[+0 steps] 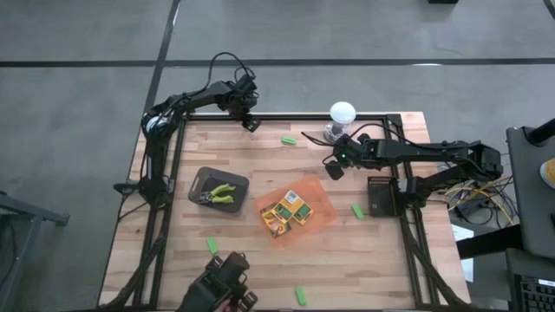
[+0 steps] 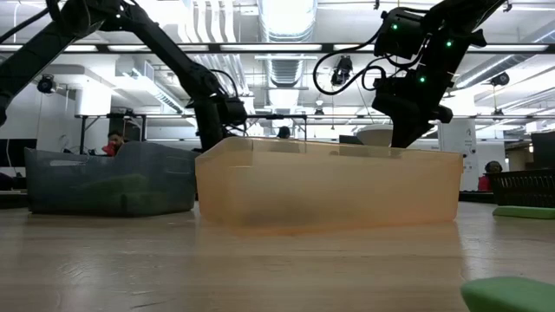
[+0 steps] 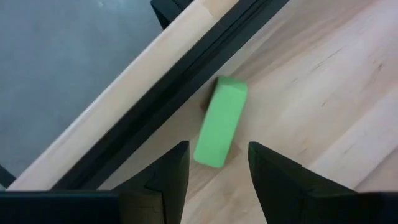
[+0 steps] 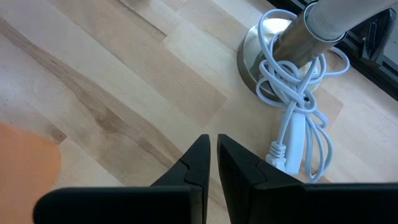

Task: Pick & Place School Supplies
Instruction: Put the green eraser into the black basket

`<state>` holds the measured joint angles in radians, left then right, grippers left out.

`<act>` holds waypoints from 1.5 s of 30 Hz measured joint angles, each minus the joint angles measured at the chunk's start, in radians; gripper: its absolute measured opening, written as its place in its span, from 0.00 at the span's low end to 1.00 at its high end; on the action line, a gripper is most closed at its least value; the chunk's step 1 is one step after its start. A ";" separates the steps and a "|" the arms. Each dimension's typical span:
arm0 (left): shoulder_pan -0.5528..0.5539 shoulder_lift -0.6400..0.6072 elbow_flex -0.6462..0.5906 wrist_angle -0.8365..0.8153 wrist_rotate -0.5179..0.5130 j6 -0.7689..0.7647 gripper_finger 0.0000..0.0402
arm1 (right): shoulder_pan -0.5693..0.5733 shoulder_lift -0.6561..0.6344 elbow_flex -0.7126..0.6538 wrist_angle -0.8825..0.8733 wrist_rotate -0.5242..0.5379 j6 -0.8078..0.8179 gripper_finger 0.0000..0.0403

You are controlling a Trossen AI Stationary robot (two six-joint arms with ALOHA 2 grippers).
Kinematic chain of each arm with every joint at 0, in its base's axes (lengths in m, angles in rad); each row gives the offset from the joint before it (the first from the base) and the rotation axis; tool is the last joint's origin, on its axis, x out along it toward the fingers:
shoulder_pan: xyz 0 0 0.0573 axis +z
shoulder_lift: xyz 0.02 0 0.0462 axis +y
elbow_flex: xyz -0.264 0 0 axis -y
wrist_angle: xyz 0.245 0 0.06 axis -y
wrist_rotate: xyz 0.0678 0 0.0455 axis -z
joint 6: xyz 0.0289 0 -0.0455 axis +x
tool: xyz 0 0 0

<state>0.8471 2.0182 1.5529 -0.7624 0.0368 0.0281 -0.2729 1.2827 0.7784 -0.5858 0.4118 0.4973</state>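
Note:
A bright green stubby piece [image 3: 221, 130] lies flat on the wood beside the black rail [image 3: 180, 87] along the table's far edge. My left gripper [image 3: 216, 163] is open, pointing steeply down over it, one finger on each side of the piece's near end without touching it. In the high view my left gripper [image 1: 250, 124] hides this piece. My right gripper [image 1: 334, 166] hangs shut and holds nothing, beside the white lamp [image 1: 342, 113]. Crayon boxes [image 1: 286, 211] lie in the orange tray [image 1: 319, 198]. Yellow and green plier-like tools [image 1: 222, 193] lie in a dark bin [image 1: 205, 178].
Loose green pieces lie at the far middle [image 1: 288, 139], right of the tray [image 1: 356, 211] and toward the near edge [image 1: 212, 246], [image 1: 300, 295]. The lamp's base and coiled cable [image 4: 292, 93] sit just ahead of my right gripper [image 4: 211, 152]. A black box [image 1: 380, 195] stands at the right.

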 joint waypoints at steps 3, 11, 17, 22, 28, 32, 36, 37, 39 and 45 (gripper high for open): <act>0.001 0.001 -0.004 -0.002 0.018 0.007 0.42 | 0.000 0.000 0.000 0.000 0.000 0.000 0.07; 0.000 0.001 -0.005 0.020 0.012 0.024 0.42 | 0.000 0.000 0.000 0.000 0.000 0.000 0.07; 0.002 0.002 -0.063 0.073 0.012 0.025 0.42 | 0.000 0.000 0.000 0.000 0.000 0.000 0.07; 0.003 0.002 -0.089 0.104 0.019 0.054 0.42 | 0.000 0.000 0.000 0.000 0.000 0.000 0.07; 0.003 0.002 -0.099 0.147 0.026 0.074 0.42 | 0.000 0.000 0.000 0.000 0.000 0.000 0.07; 0.007 0.002 -0.113 0.173 0.042 0.072 0.42 | 0.000 0.000 0.000 0.000 0.000 0.000 0.07; 0.009 0.002 -0.134 0.183 0.057 0.050 0.42 | 0.000 0.000 0.000 0.000 0.000 0.000 0.07; 0.010 0.002 -0.140 0.188 0.060 0.048 0.42 | 0.000 0.000 0.000 0.000 0.000 0.000 0.07; 0.011 -0.001 -0.150 0.191 0.064 0.046 0.42 | 0.000 0.000 0.000 0.000 0.000 0.000 0.07; 0.011 -0.002 -0.157 0.196 0.075 0.040 0.42 | 0.000 0.000 0.000 0.000 0.000 0.000 0.07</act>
<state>0.8585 2.0167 1.3960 -0.5659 0.1122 0.0678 -0.2726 1.2827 0.7784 -0.5857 0.4118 0.4974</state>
